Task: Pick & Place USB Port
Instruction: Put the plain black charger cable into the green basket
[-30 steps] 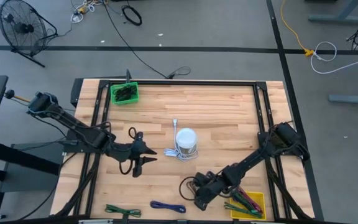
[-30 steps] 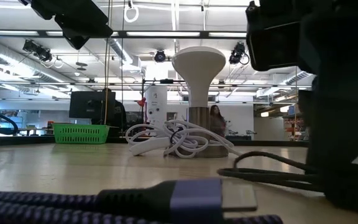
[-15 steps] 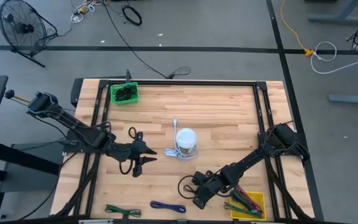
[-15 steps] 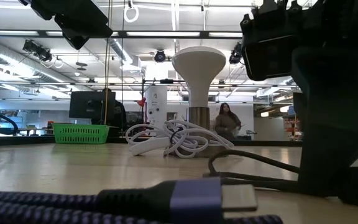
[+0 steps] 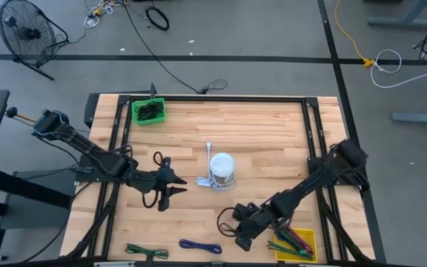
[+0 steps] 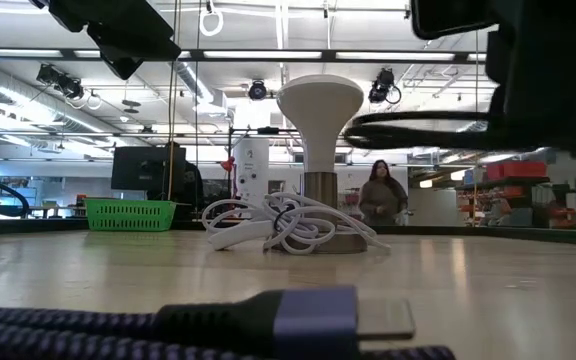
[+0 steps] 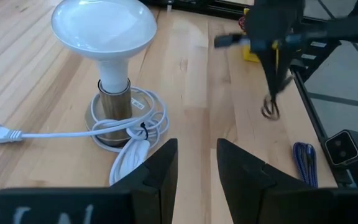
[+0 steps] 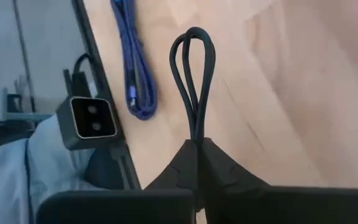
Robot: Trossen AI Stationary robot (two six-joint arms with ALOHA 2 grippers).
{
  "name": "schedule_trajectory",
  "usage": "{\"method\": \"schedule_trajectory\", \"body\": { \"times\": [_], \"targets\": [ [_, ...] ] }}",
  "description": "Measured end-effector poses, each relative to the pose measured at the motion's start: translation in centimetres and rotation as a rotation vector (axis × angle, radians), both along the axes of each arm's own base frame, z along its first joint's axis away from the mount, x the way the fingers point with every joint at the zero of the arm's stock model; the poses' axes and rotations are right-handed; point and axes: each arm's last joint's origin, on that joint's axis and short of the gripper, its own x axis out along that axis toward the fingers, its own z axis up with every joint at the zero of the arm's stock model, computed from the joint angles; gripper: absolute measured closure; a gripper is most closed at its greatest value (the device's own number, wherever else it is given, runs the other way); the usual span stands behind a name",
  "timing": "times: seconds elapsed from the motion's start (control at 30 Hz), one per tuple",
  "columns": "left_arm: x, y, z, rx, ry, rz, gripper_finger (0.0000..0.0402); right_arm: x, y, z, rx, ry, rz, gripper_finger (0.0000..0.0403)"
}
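My right gripper [image 5: 245, 231] is shut on a black USB cable [image 5: 225, 217] near the table's front edge, right of centre. In the right wrist view the cable's loop [image 8: 194, 68] sticks out past the shut fingers. The low view shows the cable [image 6: 418, 125] up in the air. My left gripper [image 5: 170, 187] hovers open left of the white lamp [image 5: 222, 168], with nothing between its fingers [image 7: 194, 168]. The lamp stands on its round base with its white cord [image 7: 126, 134] coiled round it. My right gripper pinches the bundled black cable between its two fingers, just behind the loop's narrow end [image 8: 196, 138], with at least two strands side by side. The fingers slant down from the table's right. The cable is lifted clear of the table, a loop [image 7: 270, 107] hanging below.
A purple-blue cable [image 5: 200, 246] and a green one [image 5: 145, 252] lie along the front edge. A yellow tray [image 5: 305, 239] with several cables sits at the front right. A green basket [image 5: 148, 111] stands at the far left. A person [image 6: 378, 195] stands in the room behind.
My right gripper has risen from the table with the black cable. The cable lay on the wood a second ago and now hangs clear of it.
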Motion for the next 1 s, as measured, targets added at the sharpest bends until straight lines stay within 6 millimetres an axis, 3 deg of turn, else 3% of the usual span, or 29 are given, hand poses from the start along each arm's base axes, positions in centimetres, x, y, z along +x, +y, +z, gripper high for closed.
{"method": "schedule_trajectory", "body": {
  "times": [0.4,0.53,0.77,1.0],
  "targets": [
    [0.0,0.0,0.0,-0.003,0.001,0.002,0.0285,-4.9,-0.8,7.6,0.166,0.053,0.001,0.0402],
    [0.0,0.0,0.0,-0.005,0.003,0.003,0.0285,-6.2,-0.6,9.1,0.203,0.029,-0.007,0.0403],
    [0.0,0.0,0.0,-0.009,0.003,0.015,0.0285,-6.4,-1.3,10.8,0.209,-0.067,-0.036,0.0403],
    [0.1,0.1,0.1,-0.015,-0.024,0.06,0.0285,-5.7,-2.9,13.1,0.128,-0.311,-0.063,0.0403]
  ]
}}
